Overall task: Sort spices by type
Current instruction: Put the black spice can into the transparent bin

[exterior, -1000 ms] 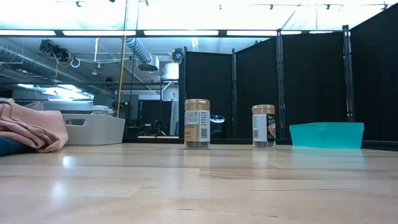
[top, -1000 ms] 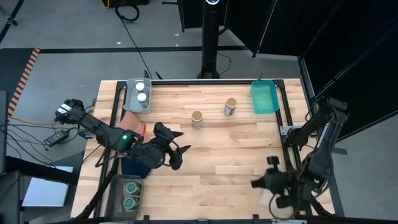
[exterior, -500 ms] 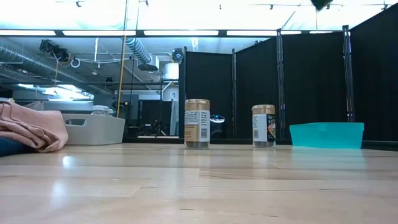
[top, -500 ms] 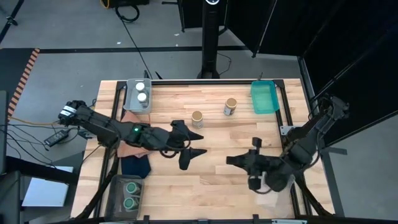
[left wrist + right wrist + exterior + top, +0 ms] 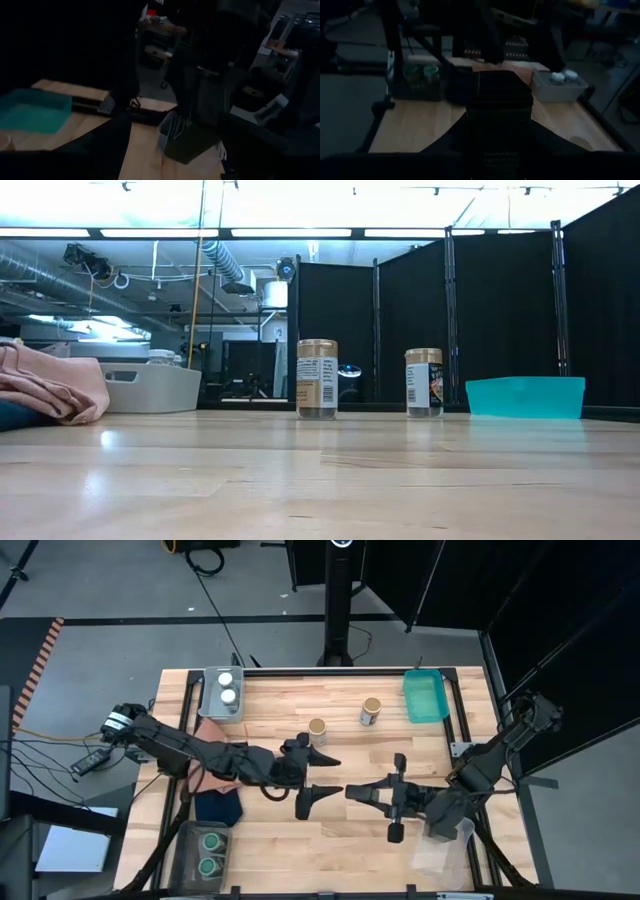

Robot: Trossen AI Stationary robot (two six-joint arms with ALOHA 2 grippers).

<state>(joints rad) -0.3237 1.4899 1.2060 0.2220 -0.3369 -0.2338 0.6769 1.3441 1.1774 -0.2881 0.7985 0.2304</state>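
The right pincer (image 5: 352, 791) is clamped on a black tin (image 5: 501, 107) – rigid, light, slick-sided, best gripped across flat faces – facing the left pincer (image 5: 318, 775), spread apart above the worktop (image 5: 340, 830).

Robotics lab or workshop space: exposed silver ceiling ducting (image 5: 215, 255) and long fluorescent strip lights (image 5: 300, 232) are running overhead, black curtain partition panels (image 5: 500, 320) are enclosing the pale wooden counter (image 5: 340, 810), loose black cables (image 5: 205, 560) are lying across the grey concrete floor (image 5: 120, 590).
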